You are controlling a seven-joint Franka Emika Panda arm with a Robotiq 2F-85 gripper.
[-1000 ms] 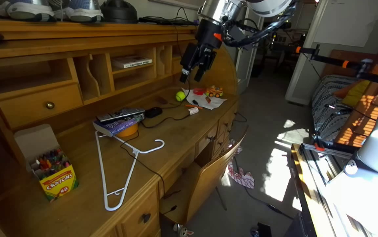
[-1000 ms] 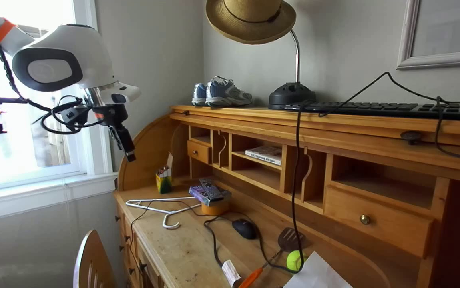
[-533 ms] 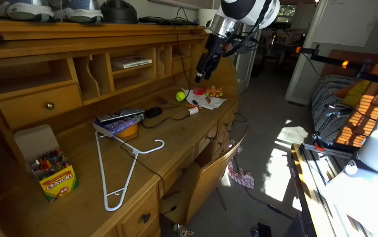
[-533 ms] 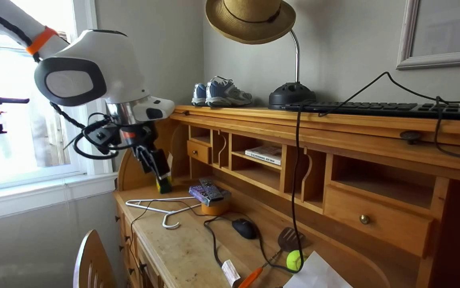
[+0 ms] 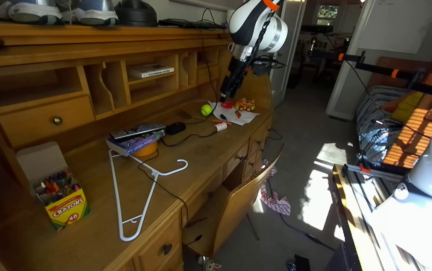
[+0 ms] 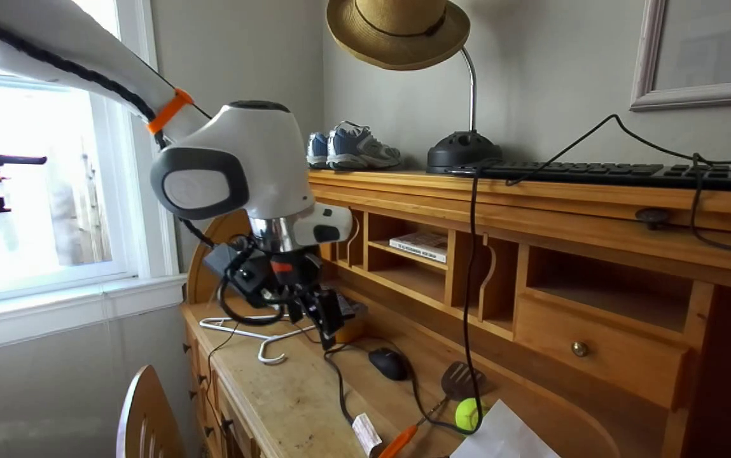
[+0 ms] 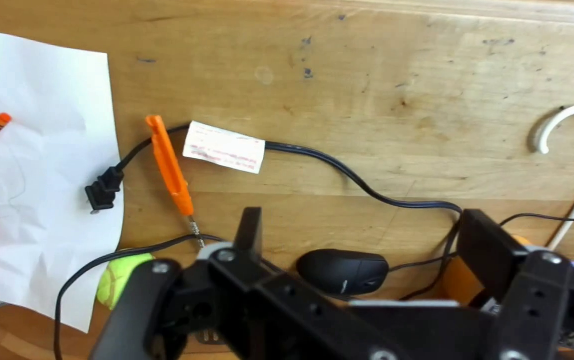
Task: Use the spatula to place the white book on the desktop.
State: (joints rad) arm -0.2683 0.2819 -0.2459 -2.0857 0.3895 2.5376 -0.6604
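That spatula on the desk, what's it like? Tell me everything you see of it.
The spatula lies on the desktop, nothing gripping it. It has a bright orange handle that looks like plastic, a thin metallic-looking shaft, and a dark slotted blade. The handle lies over one black cord; another cord crosses the shaft. The blade sits beside a tennis ball; I can't tell whether they touch.

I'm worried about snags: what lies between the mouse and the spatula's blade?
In an exterior view, a black cord runs between the mouse and the spatula's blade; the wrist view shows it crossing the spatula's shaft.
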